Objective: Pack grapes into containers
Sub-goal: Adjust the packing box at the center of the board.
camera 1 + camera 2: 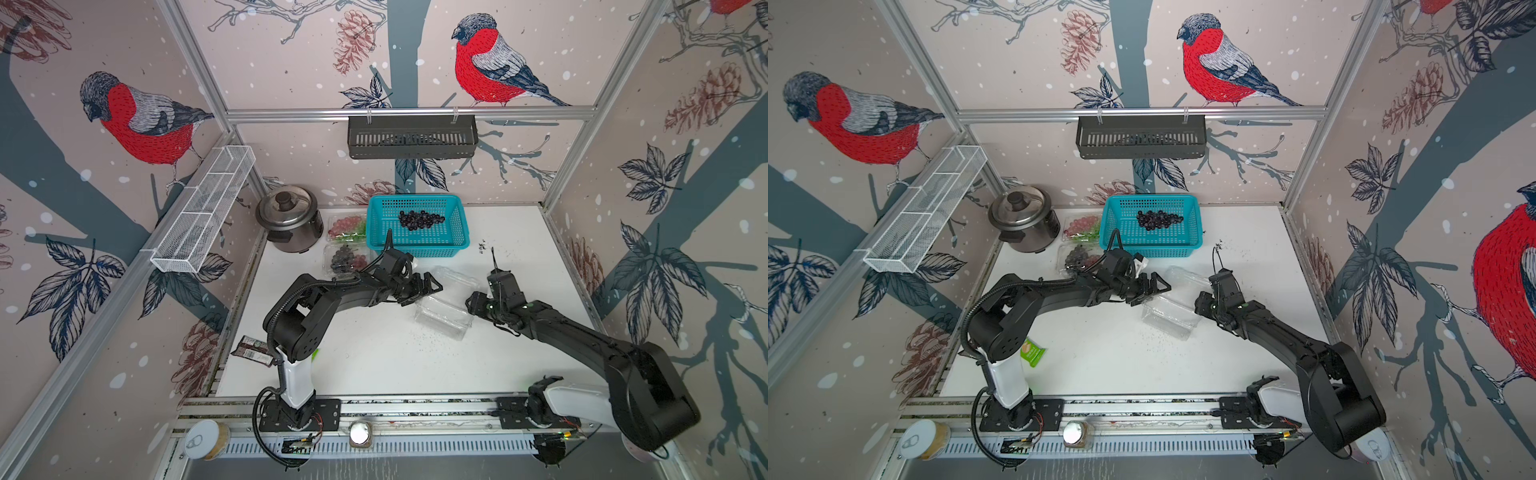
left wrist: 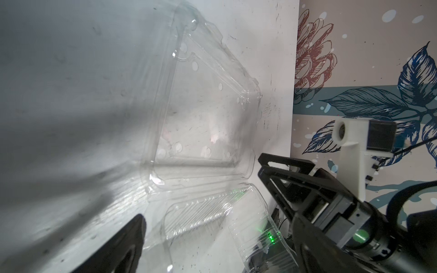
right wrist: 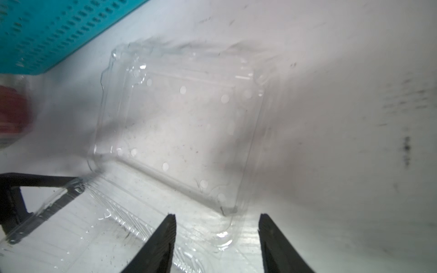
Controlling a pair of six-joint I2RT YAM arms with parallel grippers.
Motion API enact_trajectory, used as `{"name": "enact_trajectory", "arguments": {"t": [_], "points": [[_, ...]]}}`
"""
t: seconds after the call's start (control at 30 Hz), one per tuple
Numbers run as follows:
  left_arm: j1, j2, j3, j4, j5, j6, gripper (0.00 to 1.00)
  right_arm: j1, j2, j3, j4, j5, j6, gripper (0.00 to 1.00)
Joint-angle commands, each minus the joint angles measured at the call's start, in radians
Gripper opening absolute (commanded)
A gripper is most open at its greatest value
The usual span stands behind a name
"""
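Observation:
A bunch of dark grapes (image 1: 420, 219) (image 1: 1158, 219) lies in the teal basket (image 1: 453, 245). Left of the basket stand two shut containers: one (image 1: 347, 227) with red and green grapes, one (image 1: 345, 259) with dark and red grapes. A third container (image 1: 444, 318) (image 1: 1168, 315) lies open and empty mid-table, its lid (image 2: 205, 113) (image 3: 184, 132) flat toward the basket. My left gripper (image 1: 434, 289) (image 2: 215, 243) hangs open over its left end. My right gripper (image 1: 473, 301) (image 3: 217, 219) is open at its right end, a corner of the clamshell between the fingers (image 3: 165, 236).
A steel rice cooker (image 1: 289, 218) stands at the back left. A black rack (image 1: 411, 137) hangs on the back rail and a white mesh shelf (image 1: 203, 208) on the left wall. A small packet (image 1: 251, 351) lies by the left arm's base. Dark specks dot the white table (image 1: 374, 357).

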Motion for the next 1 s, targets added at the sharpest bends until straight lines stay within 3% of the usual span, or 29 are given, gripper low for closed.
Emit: {"name": "enact_trajectory", "arguments": {"t": [0.0,0.17,0.53,0.7,0.97], "points": [[0.000,0.007,0.005,0.013,0.009,0.009,0.95,-0.050,0.010,0.021,-0.016,0.012,-0.054,0.64],[0.000,0.013,0.009,0.011,0.013,0.008,0.96,-0.111,0.145,0.053,0.025,0.000,-0.089,0.63],[0.007,0.005,0.006,-0.012,0.005,0.023,0.95,-0.129,0.312,0.140,0.110,-0.031,-0.077,0.40],[0.013,-0.004,0.008,-0.013,0.008,0.023,0.95,-0.129,0.328,0.137,0.130,0.009,-0.074,0.22],[0.024,-0.021,0.000,-0.021,0.004,0.028,0.95,-0.129,0.220,0.062,0.199,0.038,-0.033,0.14]]}}
